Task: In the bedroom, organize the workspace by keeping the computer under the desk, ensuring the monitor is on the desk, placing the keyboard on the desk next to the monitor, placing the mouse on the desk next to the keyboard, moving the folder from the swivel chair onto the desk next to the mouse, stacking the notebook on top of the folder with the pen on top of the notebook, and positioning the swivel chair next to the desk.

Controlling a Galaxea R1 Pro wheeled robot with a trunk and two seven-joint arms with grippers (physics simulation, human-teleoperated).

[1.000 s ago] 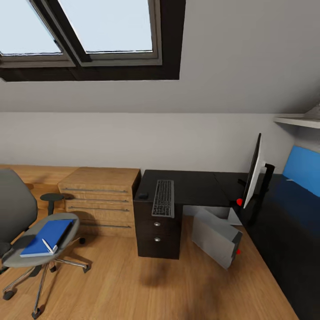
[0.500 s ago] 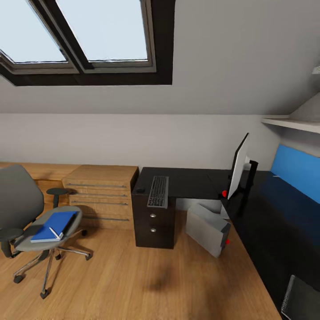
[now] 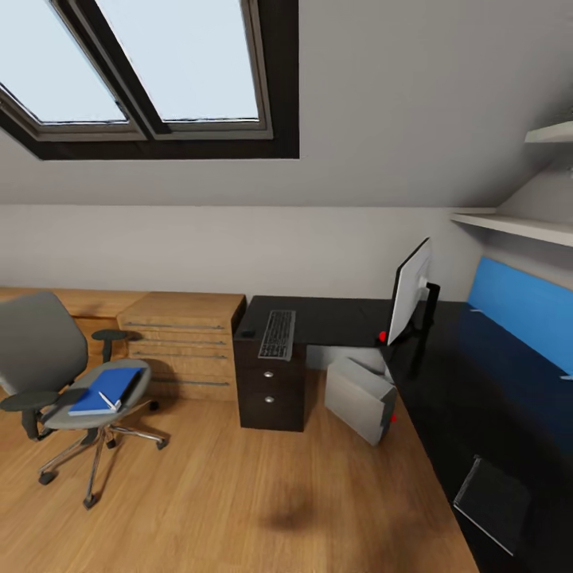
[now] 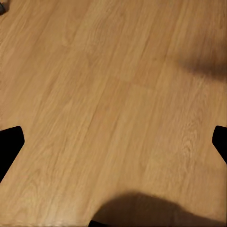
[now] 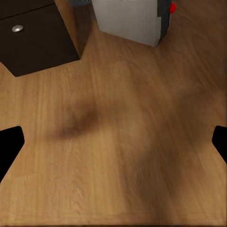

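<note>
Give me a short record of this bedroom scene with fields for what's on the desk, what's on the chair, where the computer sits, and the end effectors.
on desk: slim grey keyboard, small dark mouse beside it, thin flat monitor, dark grey spiral notebook on the glossy black L-shaped desk
on chair: bright blue folder with a small white item on it, on the grey swivel chair
computer: light grey tower on the floor, in the desk's inner corner
end effectors: both open, over bare oak floor
</note>
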